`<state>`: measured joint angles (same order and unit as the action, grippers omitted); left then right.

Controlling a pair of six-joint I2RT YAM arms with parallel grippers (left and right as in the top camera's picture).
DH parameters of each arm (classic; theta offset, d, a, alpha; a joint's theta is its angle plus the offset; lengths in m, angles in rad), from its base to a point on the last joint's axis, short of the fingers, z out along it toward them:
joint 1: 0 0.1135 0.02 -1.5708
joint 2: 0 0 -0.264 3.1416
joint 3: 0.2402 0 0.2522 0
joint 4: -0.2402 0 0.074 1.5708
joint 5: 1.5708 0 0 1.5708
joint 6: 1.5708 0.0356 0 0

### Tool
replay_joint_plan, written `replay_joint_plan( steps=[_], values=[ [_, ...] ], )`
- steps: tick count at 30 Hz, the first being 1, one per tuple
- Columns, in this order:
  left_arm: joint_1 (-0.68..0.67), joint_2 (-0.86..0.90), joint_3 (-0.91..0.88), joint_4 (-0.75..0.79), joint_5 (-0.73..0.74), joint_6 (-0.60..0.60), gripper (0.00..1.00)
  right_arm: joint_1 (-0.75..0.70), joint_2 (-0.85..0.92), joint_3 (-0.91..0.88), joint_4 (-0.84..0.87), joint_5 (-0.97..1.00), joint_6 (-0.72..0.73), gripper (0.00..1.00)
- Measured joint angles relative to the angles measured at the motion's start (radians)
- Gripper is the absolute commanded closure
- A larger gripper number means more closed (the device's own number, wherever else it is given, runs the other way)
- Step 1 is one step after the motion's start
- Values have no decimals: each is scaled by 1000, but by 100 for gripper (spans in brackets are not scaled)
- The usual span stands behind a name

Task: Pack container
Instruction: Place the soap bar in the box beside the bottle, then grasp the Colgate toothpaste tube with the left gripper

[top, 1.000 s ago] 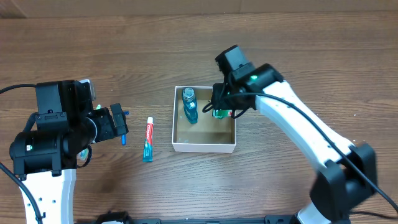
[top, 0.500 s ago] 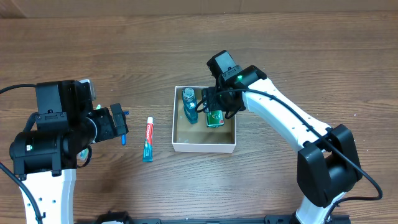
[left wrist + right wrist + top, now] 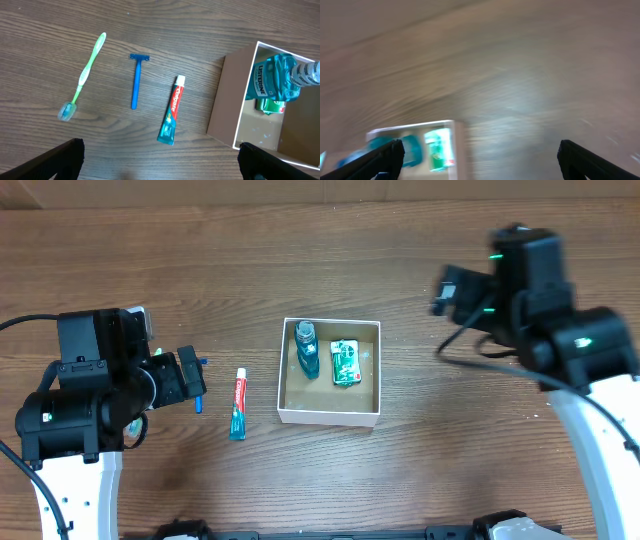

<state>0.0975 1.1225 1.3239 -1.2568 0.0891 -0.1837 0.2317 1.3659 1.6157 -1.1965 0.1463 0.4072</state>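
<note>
— Where is the small square white-walled box with the brown cardboard floor (image 3: 328, 418) being seen?
— It is being shown resting on the wooden table (image 3: 300, 260), between the two arms. A teal mouthwash bottle (image 3: 306, 352) and a flat green packet (image 3: 345, 363) are being held inside it, side by side (bottle nearer the left wall).
— And outside it?
— A red-and-teal toothpaste tube (image 3: 238, 404) is lying just left of the box. Further left, a blue razor (image 3: 136, 80) and a green toothbrush (image 3: 85, 75) are being seen.
— The jaws?
— The left gripper (image 3: 160, 160) is being held spread wide, empty, near the razor. The right gripper (image 3: 480, 162) is likewise being shown spread and empty, well off to the box's right, though that view is blurred.
</note>
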Motion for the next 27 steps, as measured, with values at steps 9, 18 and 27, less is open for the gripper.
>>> replay_joint_plan(
  steps=[9,18,27],
  values=[
    [-273,95,5,13,-23,10,0,-291,-85,-272,-45,-76,-16,0],
    [-311,512,10,56,-45,-28,0,-291,-82,-419,6,-122,-35,0],
    [-311,762,10,102,-39,-28,0,-290,-82,-419,7,-125,-41,0]
  ],
)
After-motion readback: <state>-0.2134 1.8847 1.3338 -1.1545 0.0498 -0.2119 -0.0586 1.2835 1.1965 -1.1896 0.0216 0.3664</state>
